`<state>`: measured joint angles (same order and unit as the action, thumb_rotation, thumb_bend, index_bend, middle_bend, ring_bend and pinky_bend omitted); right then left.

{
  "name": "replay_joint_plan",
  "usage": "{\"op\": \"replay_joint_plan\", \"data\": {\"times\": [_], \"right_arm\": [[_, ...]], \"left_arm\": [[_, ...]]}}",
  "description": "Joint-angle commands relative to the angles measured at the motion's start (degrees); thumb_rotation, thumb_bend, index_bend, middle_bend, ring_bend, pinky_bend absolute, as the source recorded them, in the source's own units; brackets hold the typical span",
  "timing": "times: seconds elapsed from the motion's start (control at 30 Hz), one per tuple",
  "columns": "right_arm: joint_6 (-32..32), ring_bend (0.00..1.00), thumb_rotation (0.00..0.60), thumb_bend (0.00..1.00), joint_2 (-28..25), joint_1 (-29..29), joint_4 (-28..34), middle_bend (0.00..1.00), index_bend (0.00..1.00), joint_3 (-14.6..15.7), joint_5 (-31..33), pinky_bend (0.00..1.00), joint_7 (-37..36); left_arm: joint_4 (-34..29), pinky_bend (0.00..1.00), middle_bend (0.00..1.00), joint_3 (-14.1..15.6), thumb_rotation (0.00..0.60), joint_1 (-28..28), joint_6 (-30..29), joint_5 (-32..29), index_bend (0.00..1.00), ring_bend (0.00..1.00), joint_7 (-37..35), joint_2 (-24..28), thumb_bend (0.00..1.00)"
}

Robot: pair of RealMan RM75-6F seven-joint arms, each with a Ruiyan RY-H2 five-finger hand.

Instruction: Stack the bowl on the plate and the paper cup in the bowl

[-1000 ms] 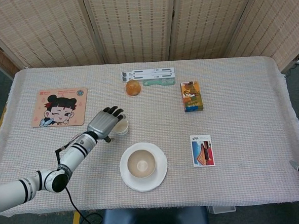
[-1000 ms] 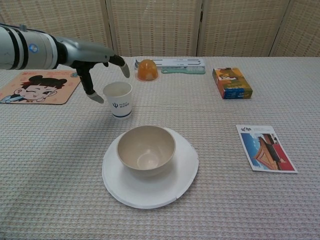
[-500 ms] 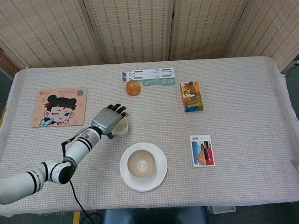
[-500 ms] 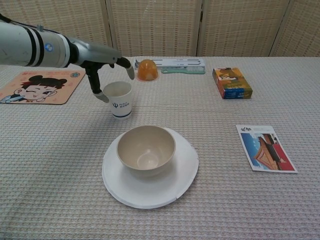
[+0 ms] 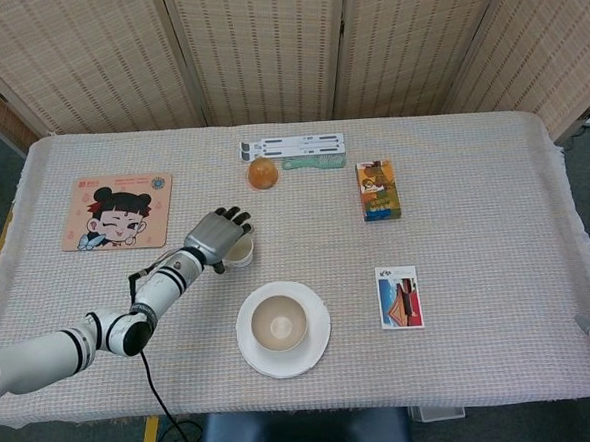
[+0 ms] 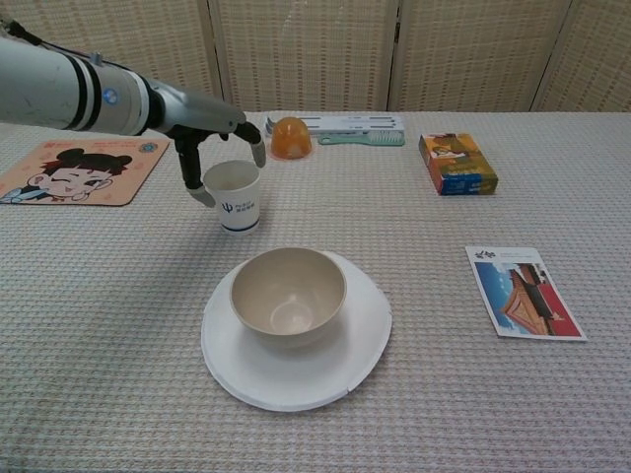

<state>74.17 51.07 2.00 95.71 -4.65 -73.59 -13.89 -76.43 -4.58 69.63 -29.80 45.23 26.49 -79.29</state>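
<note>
Over the past second, the robot's left hand [image 6: 212,138] has closed in on the white paper cup with a blue logo [image 6: 234,196], its fingers spread and curved down around the rim; whether they touch the cup cannot be told. The cup stands upright on the woven tablecloth [image 6: 99,325], just behind the round white plate [image 6: 296,370], which carries the beige bowl [image 6: 288,294]. The right hand is only partly in view, at the right edge.
</note>
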Motion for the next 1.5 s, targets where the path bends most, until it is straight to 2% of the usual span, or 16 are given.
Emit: {"op": "replay_joint_plan", "data": {"times": [0.03,0.43,0.97,1.5], "right_arm": [[-0.04,0.00,0.600,0.21,-0.01,0.00,-0.06,0.00,0.00,0.00,-0.04,0.00,-0.10],[-0.36,0.00,0.600,0.21,0.00,0.12,0.00,0.00,0.00,0.04,-0.07,0.00,0.14],[-0.97,0.00,0.600,0.21,0.13,0.49,-0.20,0.00,0.00,0.03,-0.24,0.00,0.03],[-0.15,0.00,0.600,0.21,0.02,0.19,-0.08,0.00,0.00,0.38,-1.56,0.00,-0.42]], "left_arm": [[0.64,0.17,0.10,0.71,0.600,0.77,0.37,-0.57,0.24,0.00,0.11,-0.26,0.23],[3.50,0.17,0.10,3.09,0.600,2.91,1.72,-2.13,0.26,0.00,-0.86,-0.85,0.23],[2.76,0.17,0.10,5.56,0.600,4.29,0.27,-3.84,0.34,0.00,-1.11,-0.91,0.23],[-4.43,0.17,0.12,5.41,0.600,4.39,-5.57,-4.92,0.41,0.00,0.22,1.74,0.23]]}}
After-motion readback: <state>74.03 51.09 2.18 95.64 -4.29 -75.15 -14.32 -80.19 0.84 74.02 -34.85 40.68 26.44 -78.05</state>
